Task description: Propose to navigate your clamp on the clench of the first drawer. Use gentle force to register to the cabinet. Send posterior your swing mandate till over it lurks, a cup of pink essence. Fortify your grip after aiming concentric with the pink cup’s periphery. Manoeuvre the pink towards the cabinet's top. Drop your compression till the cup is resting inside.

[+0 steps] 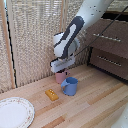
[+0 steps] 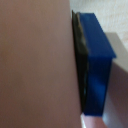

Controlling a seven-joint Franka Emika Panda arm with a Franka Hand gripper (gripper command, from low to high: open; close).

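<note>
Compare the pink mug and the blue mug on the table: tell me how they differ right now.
The pink cup is pale pink; the blue mug is blue. The pink cup looks slightly smaller than the blue mug. The clamp sits right at the pink cup's top, while the blue mug stands free with nothing on it. The pink cup lies farther back, the blue mug nearer the camera, beside the yellow block. Both stand upright on the wooden table.

exterior view: set off my arm, raised, looking down across the desk (image 1: 95, 107) toward the cabinet (image 1: 107, 42), at middle range. wrist view: pressed very close, filled by the pink cup (image 2: 35, 65) wall and one blue finger (image 2: 97, 60). shared: only my pincer (image 1: 62, 70) at the pink cup.
</note>
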